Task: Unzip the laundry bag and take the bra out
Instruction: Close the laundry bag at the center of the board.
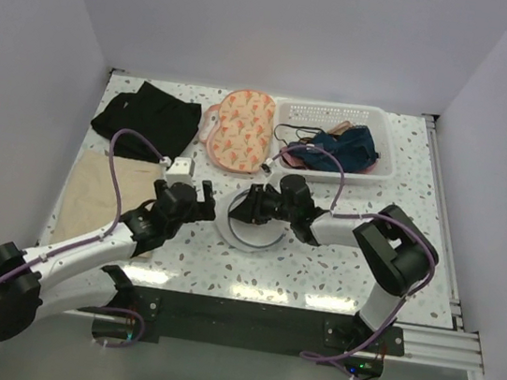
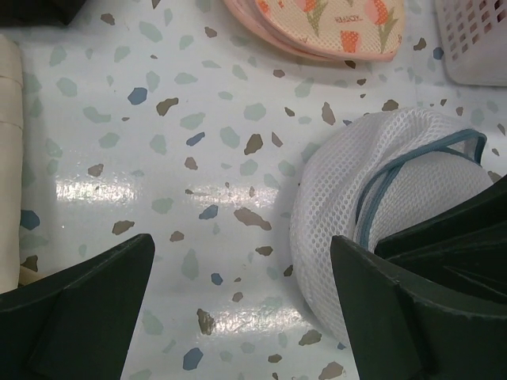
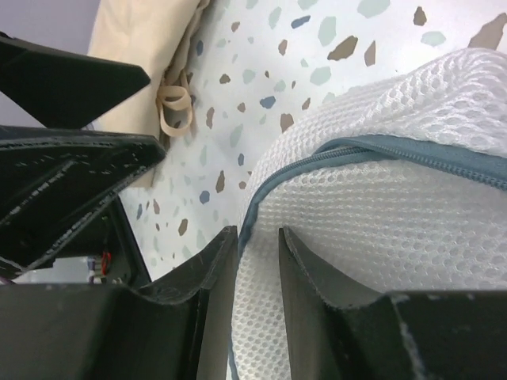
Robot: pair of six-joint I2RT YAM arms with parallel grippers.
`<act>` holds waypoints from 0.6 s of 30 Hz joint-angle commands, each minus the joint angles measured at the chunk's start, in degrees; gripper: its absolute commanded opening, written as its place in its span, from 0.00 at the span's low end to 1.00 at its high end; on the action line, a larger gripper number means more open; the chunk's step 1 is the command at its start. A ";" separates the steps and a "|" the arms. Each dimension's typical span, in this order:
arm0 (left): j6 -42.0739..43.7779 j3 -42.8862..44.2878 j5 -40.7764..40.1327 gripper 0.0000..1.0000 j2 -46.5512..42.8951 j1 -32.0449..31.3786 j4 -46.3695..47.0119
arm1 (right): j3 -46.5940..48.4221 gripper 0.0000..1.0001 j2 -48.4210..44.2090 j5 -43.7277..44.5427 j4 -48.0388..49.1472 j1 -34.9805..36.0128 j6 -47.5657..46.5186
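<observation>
Unzipping stage, not yet completed. The left gripper [image 1: 193, 193] hovers just left of the laundry bag [image 1: 253, 237] with its jaws spread wide and nothing between them; in its wrist view only bare tabletop lies between the fingers, with the mesh beside the right one. The bag, a round white mesh pouch, rests on the table near the middle of the near edge, between the two arms. Its grey-blue zip [image 3: 372, 150] runs across the top and looks open along the stretch that shows. The bra is not visible, and is judged to be inside the pouch. The right gripper [image 3: 257, 237] sits over the bag, its jaws only narrowly parted at the curved end of the zip; whether they pinch the zip tape or a pull tab cannot be told, and no pull tab is in sight. The next move probably calls for a firm hold on the pull and for the free arm to pin the mesh, since a soft pouch tends to slide with the zip. The surface is a glossy speckled table [image 1: 414, 260]. It carries, from left to right, a beige cloth [image 1: 97, 192], a black garment [image 1: 146, 116], a peach patterned padded piece [image 1: 241, 130] and a white basket [image 1: 333, 108] of dark clothing. Plain pale walls [image 1: 286, 24] enclose it on three sides.
</observation>
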 commanded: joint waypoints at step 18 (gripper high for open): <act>5.26 -5.16 21.46 1.00 2.75 0.28 23.45 | -1.60 0.37 -27.13 25.01 -23.84 1.15 -9.45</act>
